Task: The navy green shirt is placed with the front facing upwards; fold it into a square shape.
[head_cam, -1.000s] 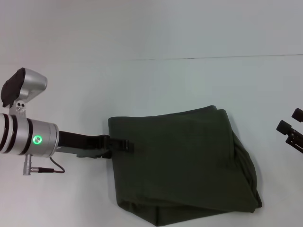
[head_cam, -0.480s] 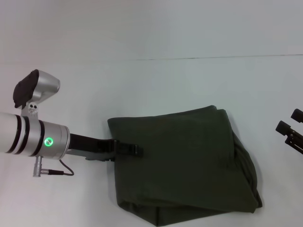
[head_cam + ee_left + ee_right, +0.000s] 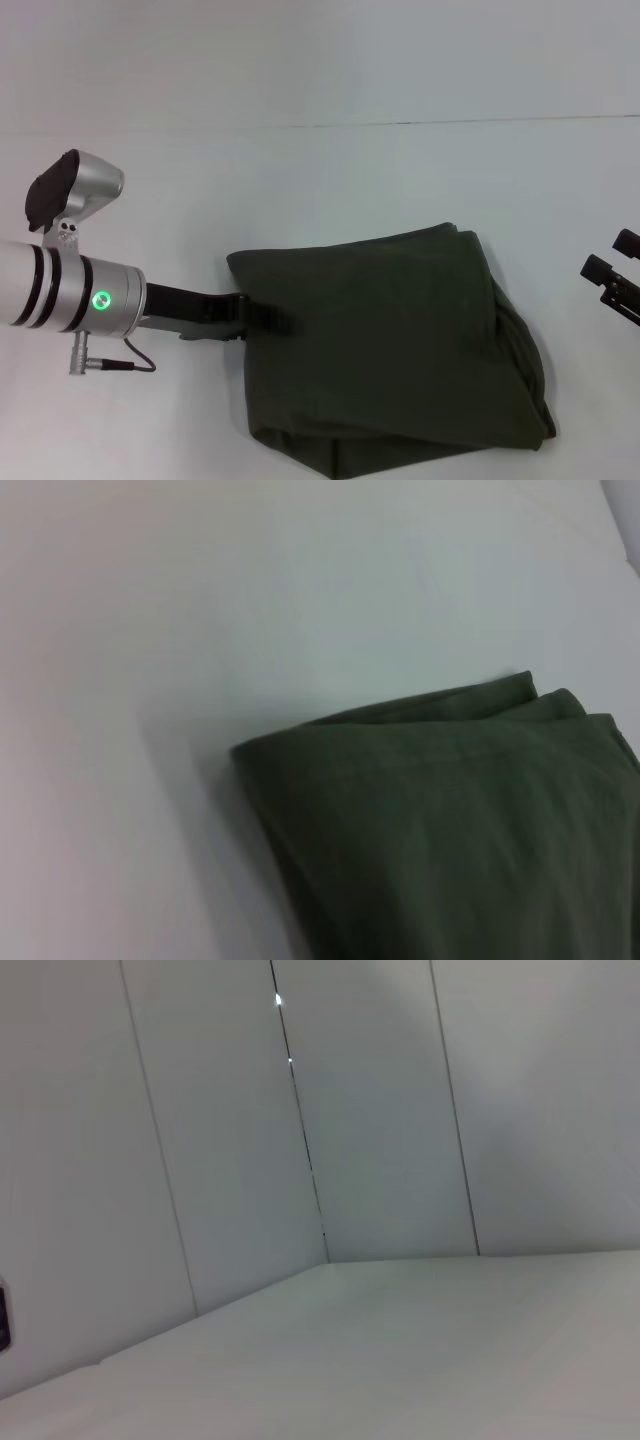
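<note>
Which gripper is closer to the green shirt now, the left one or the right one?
Left. The left gripper is at the left edge of the navy green shirt, its fingers over the fabric. The right gripper sits apart, off the shirt's right side near the edge of the head view.

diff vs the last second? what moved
The left gripper pushed further over the shirt's near-left edge, then drew back slightly; whether it grips is unclear. The navy green shirt stayed folded in place, and the right gripper stayed parked at the right.
</note>
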Controlling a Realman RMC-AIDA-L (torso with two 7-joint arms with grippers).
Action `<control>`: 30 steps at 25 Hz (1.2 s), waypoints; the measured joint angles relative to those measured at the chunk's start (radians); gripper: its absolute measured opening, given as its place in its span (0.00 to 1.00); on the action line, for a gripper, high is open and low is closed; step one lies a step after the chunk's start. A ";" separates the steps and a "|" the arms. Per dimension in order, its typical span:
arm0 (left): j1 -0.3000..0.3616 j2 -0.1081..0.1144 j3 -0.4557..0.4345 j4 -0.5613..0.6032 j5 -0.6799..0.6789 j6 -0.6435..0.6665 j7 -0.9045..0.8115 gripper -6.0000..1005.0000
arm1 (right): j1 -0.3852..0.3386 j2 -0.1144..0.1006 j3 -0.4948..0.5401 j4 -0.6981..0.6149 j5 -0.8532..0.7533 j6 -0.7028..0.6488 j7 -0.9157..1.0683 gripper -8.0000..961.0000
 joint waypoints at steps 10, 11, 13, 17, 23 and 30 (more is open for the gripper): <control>0.001 -0.001 0.004 0.001 0.004 -0.002 0.008 0.46 | 0.004 0.002 0.000 0.000 0.000 -0.003 0.000 0.69; 0.001 -0.001 0.004 0.001 0.004 -0.002 0.009 0.41 | 0.004 0.002 0.000 0.000 0.000 -0.003 0.000 0.69; 0.000 -0.001 0.005 0.001 0.004 -0.002 0.013 0.32 | 0.004 0.002 0.000 0.000 0.000 -0.004 0.000 0.69; 0.001 0.001 0.001 0.008 0.003 -0.020 0.016 0.13 | 0.004 0.002 0.000 0.000 0.000 -0.005 0.000 0.69; 0.002 0.001 -0.002 0.025 -0.003 -0.101 0.017 0.08 | 0.006 0.002 0.000 0.012 0.002 -0.007 0.000 0.69; -0.001 0.003 -0.015 0.033 -0.002 -0.193 0.017 0.08 | 0.020 0.003 -0.001 0.025 0.002 -0.007 0.000 0.69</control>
